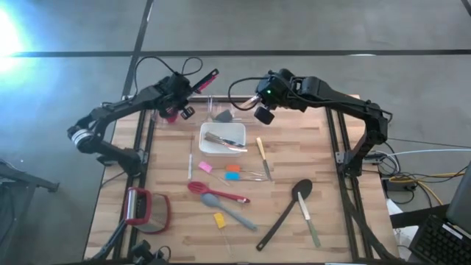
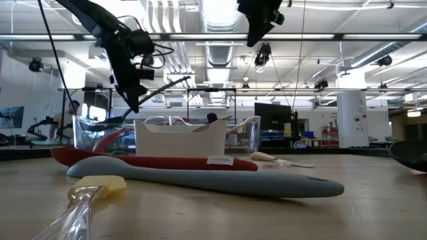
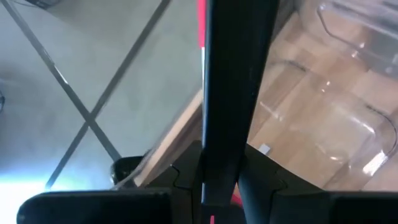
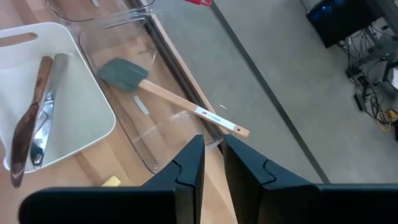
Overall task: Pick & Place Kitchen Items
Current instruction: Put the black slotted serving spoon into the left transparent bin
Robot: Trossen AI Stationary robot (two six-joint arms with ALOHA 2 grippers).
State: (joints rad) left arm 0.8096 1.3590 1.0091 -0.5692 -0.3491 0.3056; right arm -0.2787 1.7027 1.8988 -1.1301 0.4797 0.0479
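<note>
My left gripper (image 1: 179,109) hangs over the table's far left corner, shut on a long black-and-red utensil (image 1: 207,79) that sticks out past the far edge. My right gripper (image 1: 263,114) hovers above the far middle of the table, its fingers (image 4: 189,168) closed to a narrow slit with nothing between them. Below it a grey-headed spatula (image 4: 124,74) with a wooden handle lies in a clear tub (image 4: 155,146). A wooden-handled knife (image 4: 28,130) and a metal spoon (image 4: 46,118) lie in the white dish (image 1: 206,132). My left gripper pinches the utensil's black shaft (image 3: 221,171) between its two fingers (image 3: 264,183). The shaft runs along the fingers and out ahead of them, a red edge (image 3: 201,25) showing on one side. The utensil is lifted clear, slanting over the far edge.
Loose on the table lie a red utensil (image 1: 213,193), a grey-blue spatula (image 1: 229,211), a black spoon (image 1: 288,210), two knives (image 1: 263,156) (image 1: 310,221) and small coloured pieces (image 1: 232,173). A red-and-grey gadget (image 1: 147,210) sits near the left front.
</note>
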